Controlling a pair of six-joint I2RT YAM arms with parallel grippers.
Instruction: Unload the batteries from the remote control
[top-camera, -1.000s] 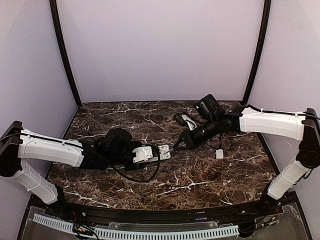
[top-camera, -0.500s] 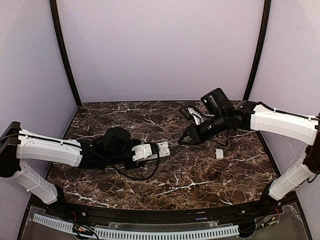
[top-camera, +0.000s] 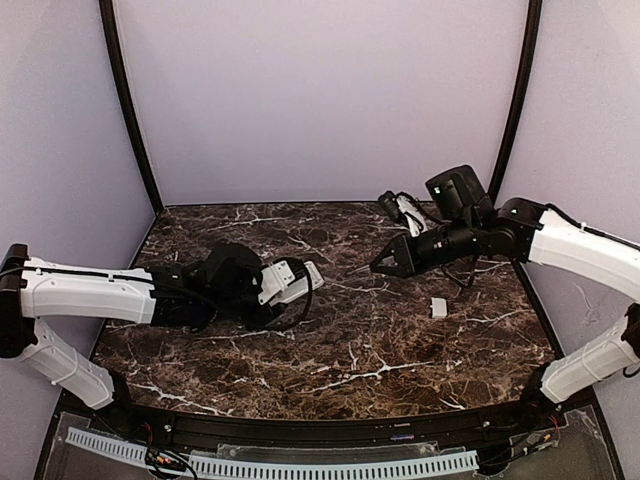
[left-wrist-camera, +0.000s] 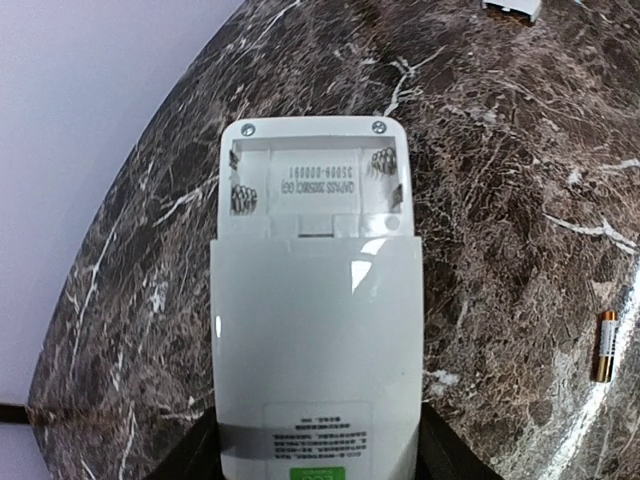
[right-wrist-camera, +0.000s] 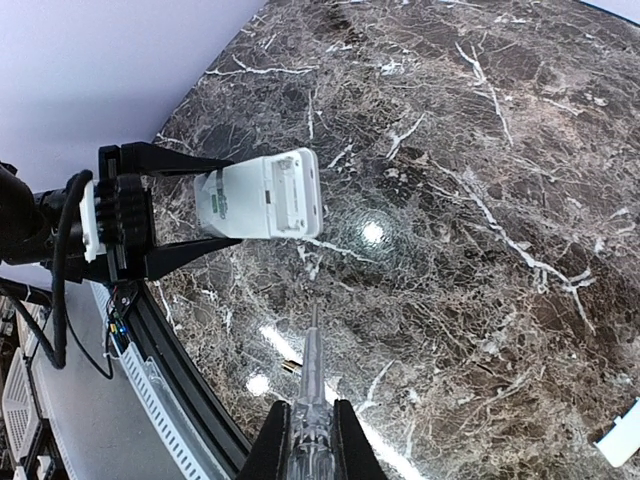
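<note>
My left gripper (top-camera: 284, 281) is shut on the white remote control (top-camera: 303, 275), holding it above the table with its back up. In the left wrist view the remote (left-wrist-camera: 315, 300) shows an open compartment (left-wrist-camera: 318, 190) with springs and no batteries in it. One battery (left-wrist-camera: 603, 345) lies on the table to its right, and it also shows in the right wrist view (right-wrist-camera: 292, 367). My right gripper (top-camera: 393, 263) is shut on a clear-handled screwdriver (right-wrist-camera: 311, 385), well to the right of the remote (right-wrist-camera: 262, 195) and apart from it.
A small white squarish plastic piece (top-camera: 438, 307) lies on the dark marble table (top-camera: 380, 350) right of centre, below the right arm; it also shows in the right wrist view (right-wrist-camera: 620, 440). Purple walls stand on three sides. A black rail runs along the near edge.
My right gripper with the screwdriver has pulled back to the right, away from the remote. My left gripper has drawn the remote back to the left and tilted it up.
</note>
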